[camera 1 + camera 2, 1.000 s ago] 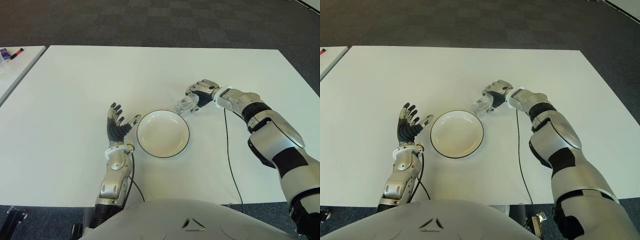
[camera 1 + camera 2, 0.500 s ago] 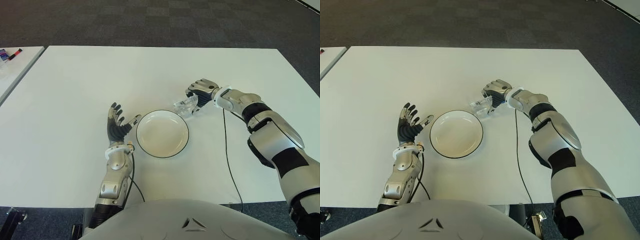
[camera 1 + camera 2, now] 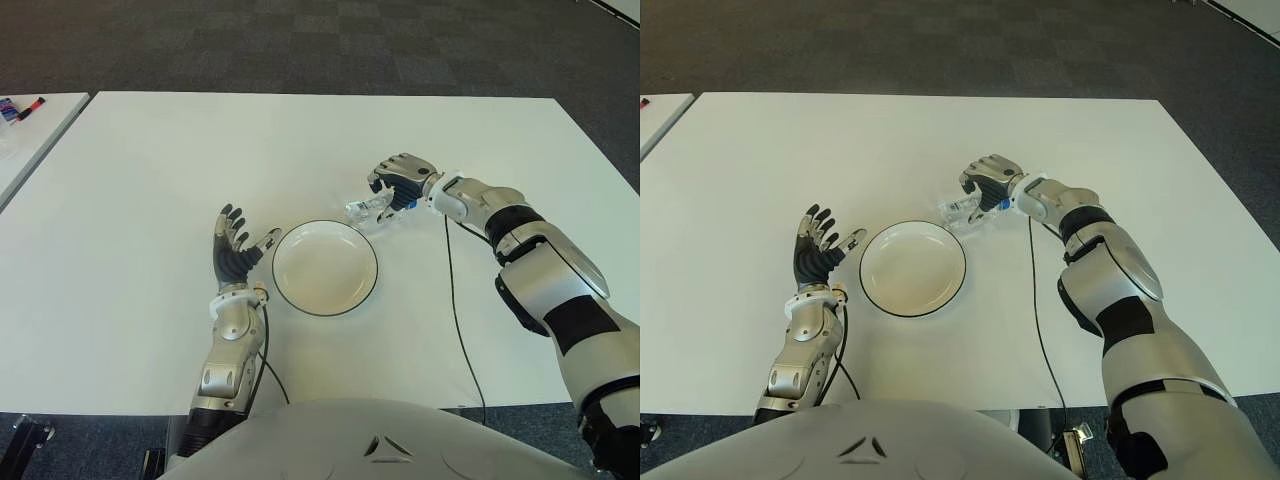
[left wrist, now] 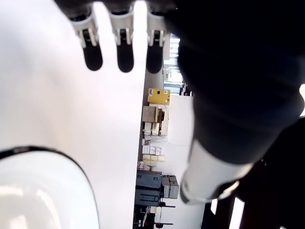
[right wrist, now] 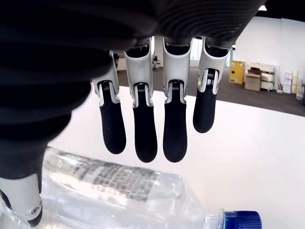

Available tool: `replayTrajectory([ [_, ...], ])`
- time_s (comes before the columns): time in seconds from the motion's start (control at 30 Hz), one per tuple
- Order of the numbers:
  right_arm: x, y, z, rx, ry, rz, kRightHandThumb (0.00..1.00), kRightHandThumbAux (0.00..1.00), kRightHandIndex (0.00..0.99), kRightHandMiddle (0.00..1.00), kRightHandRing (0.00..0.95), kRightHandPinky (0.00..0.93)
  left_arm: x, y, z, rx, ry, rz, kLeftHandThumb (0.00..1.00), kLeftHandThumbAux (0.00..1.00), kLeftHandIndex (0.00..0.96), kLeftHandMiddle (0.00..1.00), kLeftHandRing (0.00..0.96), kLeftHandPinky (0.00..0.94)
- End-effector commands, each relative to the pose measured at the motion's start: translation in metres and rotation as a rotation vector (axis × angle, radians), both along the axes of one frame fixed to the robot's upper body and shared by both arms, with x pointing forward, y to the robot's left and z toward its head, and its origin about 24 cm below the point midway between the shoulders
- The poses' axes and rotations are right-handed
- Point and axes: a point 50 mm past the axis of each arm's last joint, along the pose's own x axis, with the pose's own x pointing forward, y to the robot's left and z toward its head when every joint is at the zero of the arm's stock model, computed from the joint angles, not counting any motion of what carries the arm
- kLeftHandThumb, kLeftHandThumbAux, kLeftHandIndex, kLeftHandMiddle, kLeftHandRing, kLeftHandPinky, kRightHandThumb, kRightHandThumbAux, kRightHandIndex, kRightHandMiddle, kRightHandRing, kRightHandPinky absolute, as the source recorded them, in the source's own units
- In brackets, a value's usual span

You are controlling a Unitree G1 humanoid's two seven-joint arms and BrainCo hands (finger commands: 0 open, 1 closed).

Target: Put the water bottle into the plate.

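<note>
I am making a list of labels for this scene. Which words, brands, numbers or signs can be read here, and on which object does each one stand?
Nothing can be read.
water bottle: dark print on its clear label, too blurred to read; it lies on the white table under the partly closed right hand.
plate: plain white, no text.
left hand: no markings.

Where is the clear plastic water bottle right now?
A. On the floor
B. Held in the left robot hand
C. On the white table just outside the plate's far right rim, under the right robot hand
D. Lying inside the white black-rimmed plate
C: the clear plastic water bottle lies on the white table beyond the white black-rimmed plate, beneath the right robot hand, whose fingers are partly curled above it rather than wrapped round it.
</note>
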Motion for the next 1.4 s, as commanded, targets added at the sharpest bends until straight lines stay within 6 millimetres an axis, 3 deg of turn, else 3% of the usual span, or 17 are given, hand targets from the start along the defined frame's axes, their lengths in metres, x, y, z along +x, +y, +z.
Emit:
replayTrajectory([
  [0.03,0.0,-0.001,0.002,0.023,-0.006,-0.001,1.0,0.658,0.461,0.511,0.533,0.437,-0.003,-0.02,0.0,-0.107,0.001,0.03,0.0,0.908,0.116,0.151,0.143,0.173],
  [1.4,0.0,-0.002,0.014,0.143,-0.023,0.012,1.0,0.663,0.414,0.498,0.513,0.449,-0.003,-0.021,-0.001,-0.105,-0.02,0.044,0.0,0.913,0.121,0.154,0.145,0.172],
])
